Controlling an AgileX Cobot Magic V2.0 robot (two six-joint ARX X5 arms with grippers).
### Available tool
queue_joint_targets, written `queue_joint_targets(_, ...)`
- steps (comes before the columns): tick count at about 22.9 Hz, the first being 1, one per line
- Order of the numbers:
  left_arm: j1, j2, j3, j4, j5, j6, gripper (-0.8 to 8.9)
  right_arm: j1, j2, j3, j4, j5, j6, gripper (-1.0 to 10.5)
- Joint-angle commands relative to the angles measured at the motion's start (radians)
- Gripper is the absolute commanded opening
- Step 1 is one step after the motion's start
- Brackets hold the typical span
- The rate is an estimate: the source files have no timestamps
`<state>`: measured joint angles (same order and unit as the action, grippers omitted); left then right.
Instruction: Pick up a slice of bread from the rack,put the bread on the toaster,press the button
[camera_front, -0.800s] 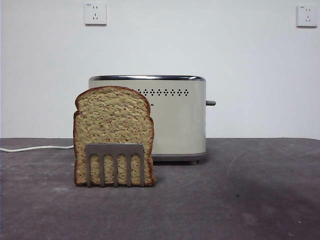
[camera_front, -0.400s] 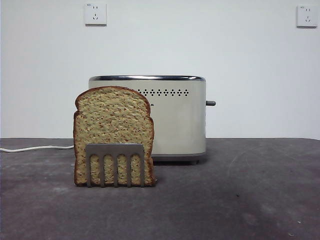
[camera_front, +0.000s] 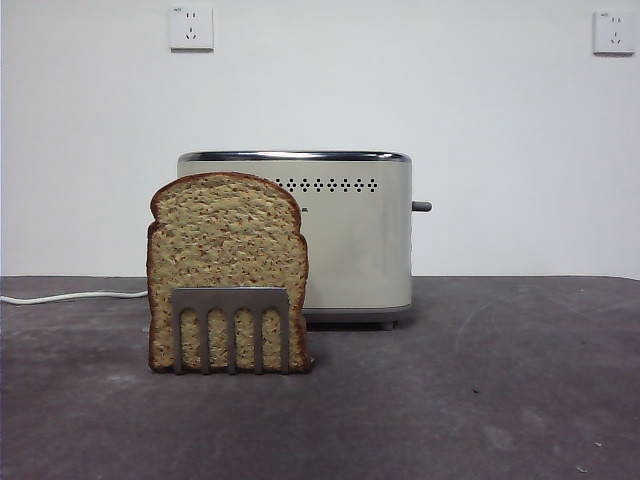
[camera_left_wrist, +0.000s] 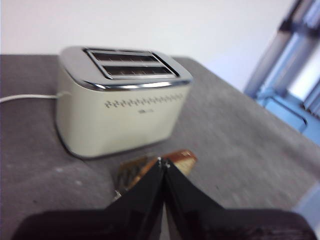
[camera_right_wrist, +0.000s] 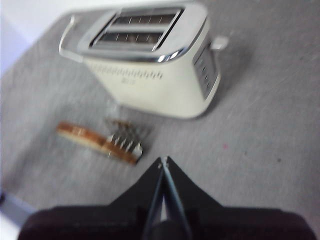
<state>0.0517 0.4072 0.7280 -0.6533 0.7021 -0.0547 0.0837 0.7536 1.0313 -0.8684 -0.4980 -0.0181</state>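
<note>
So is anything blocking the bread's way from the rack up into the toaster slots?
Nothing visible does. The slice of bread stands upright in the rack in front of the toaster, whose two top slots look empty. Both claws, left and right, are above, shut.

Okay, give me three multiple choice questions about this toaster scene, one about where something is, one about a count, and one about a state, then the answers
1. Where does the slice of bread stand?
A. upright in the rack, in front of the toaster
B. in a toaster slot
C. flat on the table

2. How many slots does the toaster top have?
A. one
B. two
C. four

3. What state is the left claw in?
A. shut on the bread
B. wide open
C. shut, holding nothing

Answers: 1 A, the front view shows the bread behind the rack's prongs. 2 B, both wrist views show two slots. 3 C, its jaws meet with nothing between them.
</note>
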Motion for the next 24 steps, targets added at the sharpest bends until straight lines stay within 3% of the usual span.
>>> queue_joint_targets(1, -0.010, 0.050, 0.082, -0.100, 0.039, 0.158, -0.08, 0.022, 0.030, 0.074, -0.124, -0.002, -0.117, -0.1)
queue_joint_targets(7, -0.064, 0.124, 0.212, -0.269, 0.033, 0.293, -0.08, 0.077, 0.049, 0.135, -0.221, 0.001, -0.160, -0.1)
queue_joint_targets(10, -0.080, 0.133, 0.224, -0.280, 0.033, 0.295, 0.11, 0.090, 0.049, 0.135, -0.222, 0.002, -0.160, -0.1)
queue_joint_targets(11, -0.080, 0.134, 0.225, -0.277, 0.033, 0.295, 0.86, 0.090, 0.049, 0.135, -0.222, 0.002, -0.160, -0.1)
queue_joint_targets(13, -0.085, 0.137, 0.225, -0.251, 0.031, 0.295, 5.02, 0.090, 0.049, 0.135, -0.222, 0.002, -0.160, -0.1)
queue_joint_targets(14, -0.091, 0.141, 0.229, -0.233, 0.031, 0.297, 6.32, 0.090, 0.050, 0.135, -0.222, 0.002, -0.160, -0.1)
queue_joint_targets(17, -0.127, 0.183, 0.283, -0.231, 0.018, 0.362, 6.29, 0.090, 0.051, 0.135, -0.222, 0.002, -0.160, -0.1)
queue_joint_targets(24, -0.343, 0.438, 0.511, -0.311, -0.179, 0.513, 6.29, 0.090, 0.065, 0.135, -0.221, 0.002, -0.160, -0.1)
